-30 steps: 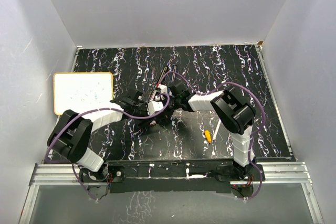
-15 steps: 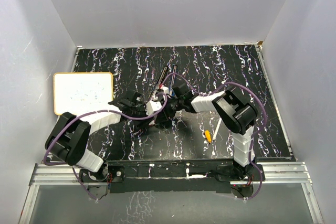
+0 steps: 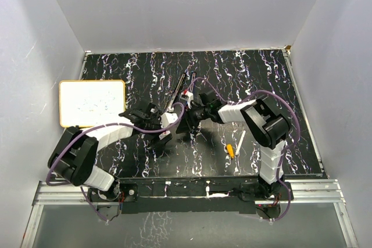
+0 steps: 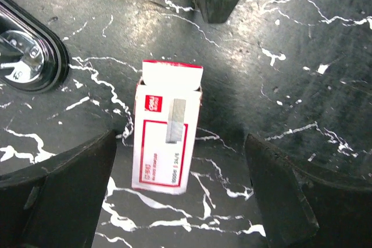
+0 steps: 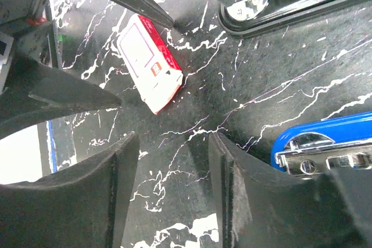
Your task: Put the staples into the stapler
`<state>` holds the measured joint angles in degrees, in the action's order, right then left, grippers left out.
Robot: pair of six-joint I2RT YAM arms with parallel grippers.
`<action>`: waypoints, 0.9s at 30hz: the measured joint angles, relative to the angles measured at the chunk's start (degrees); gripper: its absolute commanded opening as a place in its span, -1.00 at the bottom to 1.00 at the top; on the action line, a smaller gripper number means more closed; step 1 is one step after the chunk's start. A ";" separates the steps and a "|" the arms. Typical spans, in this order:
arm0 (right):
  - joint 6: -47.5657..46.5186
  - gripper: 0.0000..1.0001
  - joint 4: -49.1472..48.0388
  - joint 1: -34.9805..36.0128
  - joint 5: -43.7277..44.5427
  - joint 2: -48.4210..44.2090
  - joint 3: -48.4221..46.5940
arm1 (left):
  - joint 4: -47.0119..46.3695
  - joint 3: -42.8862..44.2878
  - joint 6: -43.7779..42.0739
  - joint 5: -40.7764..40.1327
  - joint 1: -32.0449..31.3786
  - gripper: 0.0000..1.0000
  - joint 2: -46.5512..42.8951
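The staples box [image 4: 164, 142] is red and white and lies flat on the black marbled table, its end flap folded open. My left gripper [image 4: 181, 154] is wide open around the box, which rests nearer the left finger [image 4: 64, 193] and touches neither. My right gripper [image 5: 173, 143] is open and empty just short of the box [image 5: 148, 62]. The black stapler [image 3: 179, 88] lies opened out behind both grippers, its chrome part [image 4: 20, 56] at the left wrist view's edge. From above, the box [image 3: 168, 119] sits between my left gripper [image 3: 164, 125] and my right gripper [image 3: 187, 119].
A blue stapler [image 5: 325, 143] lies close to my right gripper's right finger. A white stick and a separate yellow-orange object lie at the front right. A whiteboard [image 3: 93, 103] lies on the table's left side, reaching over its edge. Grey walls enclose the table.
Both grippers have opened. The left let go of the staples box, which now lies free on the table. The right gripper drew slightly back to the right.
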<state>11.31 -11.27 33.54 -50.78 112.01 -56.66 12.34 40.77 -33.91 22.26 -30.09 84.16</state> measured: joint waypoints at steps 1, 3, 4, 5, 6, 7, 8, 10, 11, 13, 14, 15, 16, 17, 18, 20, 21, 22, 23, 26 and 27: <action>-0.85 0.15 0.15 -0.13 -0.04 -0.22 0.00 | 0.59 0.00 0.07 0.02 0.02 0.82 -0.42; -3.17 0.26 0.83 -0.17 -0.17 -0.92 0.00 | 2.14 0.00 0.11 0.04 0.52 0.79 -2.16; -4.59 0.37 1.05 -0.17 -0.17 -1.53 0.13 | 3.17 0.04 0.09 0.13 0.96 0.76 -3.61; -5.75 0.45 1.29 -0.17 -0.15 -2.16 0.31 | 4.17 0.28 0.09 0.37 1.64 0.71 -5.14; -7.85 0.50 1.81 -0.17 -0.11 -3.32 0.68 | 5.46 0.87 0.09 0.98 2.62 0.67 -6.49; -9.75 0.53 2.23 -0.17 -0.07 -4.52 1.07 | 6.58 1.68 0.15 1.88 3.96 0.65 -7.56; -11.45 0.55 2.82 -0.17 0.02 -5.62 1.33 | 7.89 2.73 0.22 3.32 5.75 0.63 -8.28; -15.34 0.57 4.20 -0.17 0.13 -7.82 1.42 | 10.51 4.74 0.35 6.51 9.86 0.61 -8.76; -17.29 0.57 4.42 -0.17 0.33 -8.81 1.42 | 12.37 5.95 0.39 8.85 12.52 0.60 -8.72; -20.76 0.58 5.09 -0.15 0.87 -10.67 1.42 | 16.61 8.35 0.07 13.33 18.71 0.59 -8.50; -22.53 0.58 5.31 0.00 1.31 -11.52 1.46 | 18.60 9.40 -0.13 15.23 21.59 0.58 -8.26; -24.30 0.58 5.44 0.24 1.81 -12.22 1.51 | 20.65 10.60 -0.42 17.18 24.22 0.57 -7.82; -26.25 0.58 5.55 0.57 2.67 -12.76 1.51 | 22.23 11.69 -0.68 18.71 26.29 0.56 -7.32; -27.85 0.59 5.70 1.09 3.52 -13.07 1.51 | 24.74 13.40 -1.14 21.11 29.33 0.54 -6.19; -29.81 0.59 5.95 2.01 4.92 -13.31 1.51 | 26.97 15.08 -1.60 23.12 31.50 0.53 -4.87; -33.62 0.60 6.75 4.83 7.87 -13.35 1.51 | 30.23 17.75 -2.27 26.45 34.64 0.50 -2.21; -35.50 0.60 7.32 6.54 9.31 -13.31 1.51 | 31.85 18.73 -2.67 28.15 35.93 0.49 -0.70; -37.07 0.60 7.80 7.98 10.62 -13.25 1.42 | 33.33 19.23 -3.06 29.66 36.74 0.49 0.61; -38.60 0.61 8.28 9.35 11.87 -13.09 1.25 | 34.69 19.34 -3.32 30.93 37.24 0.49 1.68; -42.34 0.61 9.31 12.76 15.02 -11.21 -0.59 | 37.05 19.06 -3.13 32.89 37.88 0.49 3.23; -43.30 0.62 9.60 13.49 16.06 -10.23 -1.38 | 37.11 18.91 -2.84 33.27 37.92 0.50 3.15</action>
<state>-31.99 -1.67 47.03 -34.72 101.78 -58.04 49.45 59.68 -36.75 55.53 7.84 87.31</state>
